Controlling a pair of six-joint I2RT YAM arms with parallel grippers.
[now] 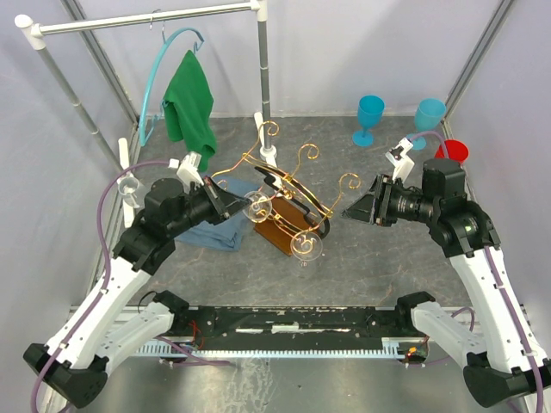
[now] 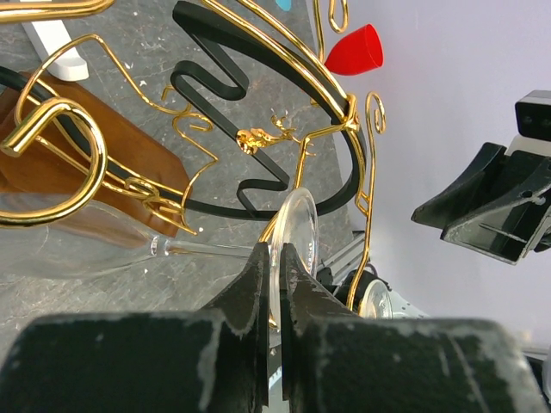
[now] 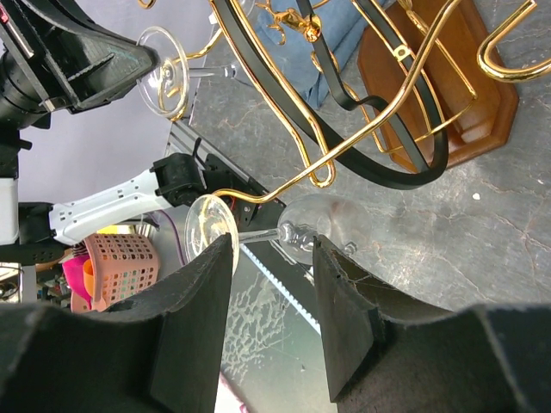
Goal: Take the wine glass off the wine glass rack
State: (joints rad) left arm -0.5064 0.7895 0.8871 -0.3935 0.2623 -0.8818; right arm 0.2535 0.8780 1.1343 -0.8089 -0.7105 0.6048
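Status: grasp made, extraction not done.

- Left tool (image 2: 274,255) is clenched on the rim of the foot disc of the wine glass (image 2: 297,225). The disc edge is pinched between both fingers; the stem runs away from it toward the bowl, high over the wooden base (image 2: 129,151).
- The wine glass is judged not yet free of the wine glass rack (image 1: 288,185). Gold wire is seen touching or just beside the foot and stem in the left wrist view. Whether the stem sits inside the slot or right at its mouth cannot be told.
- Left to do: the stem has to be slid out along the wires past the curled scroll end, then carried clear.
- Right tool (image 3: 274,249) is released, fingers spread, nothing held. It is parked on the far side of the rack, nose pointed at it.

Surroundings / obstructions:
- A second wine glass (image 3: 301,228) is hung on the near side of the rack, close to the withdrawal path; a knock is the main risk.
- Gold scrolls and black bars crowd the held foot, so a snag is likely if the pull is taken off-axis.
- A blue cloth (image 1: 219,231) lies on the tabletop (image 1: 379,258) under the left arm.
- Well apart: a green cloth (image 1: 191,99) on the clothes rail (image 1: 146,17), two blue goblets (image 1: 368,116) and a red cup (image 1: 452,152) at the back right. Not in the way.
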